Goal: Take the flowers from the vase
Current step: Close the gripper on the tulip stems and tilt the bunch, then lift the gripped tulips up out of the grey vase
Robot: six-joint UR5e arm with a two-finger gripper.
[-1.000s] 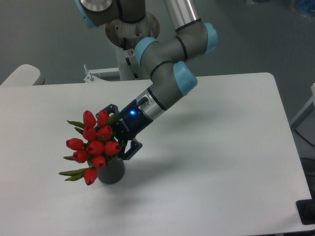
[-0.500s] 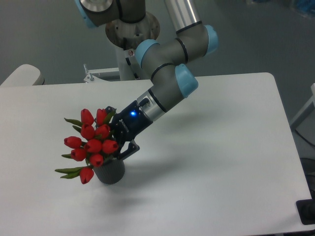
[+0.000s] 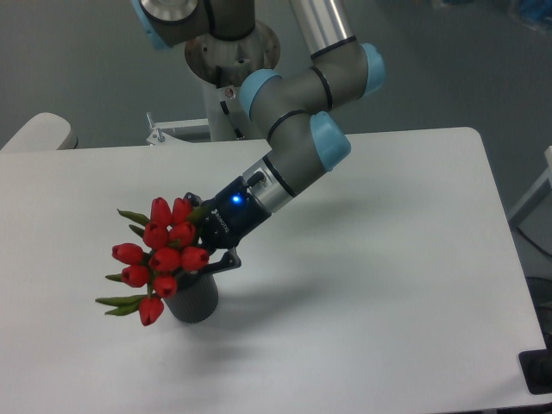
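Gripper (image 3: 207,246) grips flowers (image 3: 162,250) in vase (image 3: 195,299)

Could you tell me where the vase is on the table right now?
The vase stands upright on the white table, left of centre near the front, right under the flowers and gripper.

Vase (image 3: 195,299): mouth and rim hidden behind flowers (image 3: 161,253). Flower stems: concealed. End effector (image 3: 210,244): fingertips partly masked by blooms; partly closed around vase. Desk (image 3: 388,259): near edge cropped by frame.
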